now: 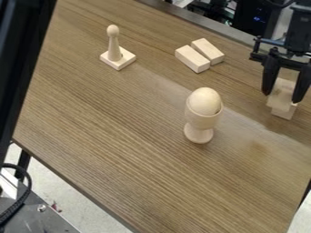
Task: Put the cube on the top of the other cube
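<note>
Wooden cube [282,93] is clamped in the part-open gripper [281,97]; other cube [283,113] lies below the fingertips. Stacking step: seat squarely, then release.

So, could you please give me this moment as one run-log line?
gripper: closed on upper cube | placement: over lower cube, contact unclear | release: not yet | nearby: wooden egg in cup

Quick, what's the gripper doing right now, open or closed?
Gripper: closed on a pale wooden block, with another block showing just below it.
</note>
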You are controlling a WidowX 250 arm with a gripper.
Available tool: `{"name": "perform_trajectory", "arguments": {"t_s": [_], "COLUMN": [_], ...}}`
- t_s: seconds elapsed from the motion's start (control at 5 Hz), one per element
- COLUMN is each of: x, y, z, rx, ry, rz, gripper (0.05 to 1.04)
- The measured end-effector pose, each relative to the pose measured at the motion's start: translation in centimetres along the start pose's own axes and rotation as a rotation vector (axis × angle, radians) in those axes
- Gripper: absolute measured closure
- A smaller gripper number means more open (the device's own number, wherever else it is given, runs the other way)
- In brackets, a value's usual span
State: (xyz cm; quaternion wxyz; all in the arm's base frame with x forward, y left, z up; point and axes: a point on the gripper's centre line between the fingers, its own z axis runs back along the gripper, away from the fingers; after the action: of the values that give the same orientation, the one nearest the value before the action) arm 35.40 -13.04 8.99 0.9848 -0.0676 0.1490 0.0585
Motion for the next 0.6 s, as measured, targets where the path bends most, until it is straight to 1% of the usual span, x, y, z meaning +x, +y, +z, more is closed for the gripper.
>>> {"name": "perform_trajectory", "arguments": {"t_s": [0.2,0.4,0.6], "x": [0.2,1.1,1.5], "y": [-0.4,-0.4,-0.5], "z": [0.5,-0.2,-0.1], "rx": [-0.016,-0.006,-0.006], "ry": [-0.012,0.002,-0.01], "rz": [0.004,0.023,0.026], "gripper": [0.567,0.567,0.567]}}
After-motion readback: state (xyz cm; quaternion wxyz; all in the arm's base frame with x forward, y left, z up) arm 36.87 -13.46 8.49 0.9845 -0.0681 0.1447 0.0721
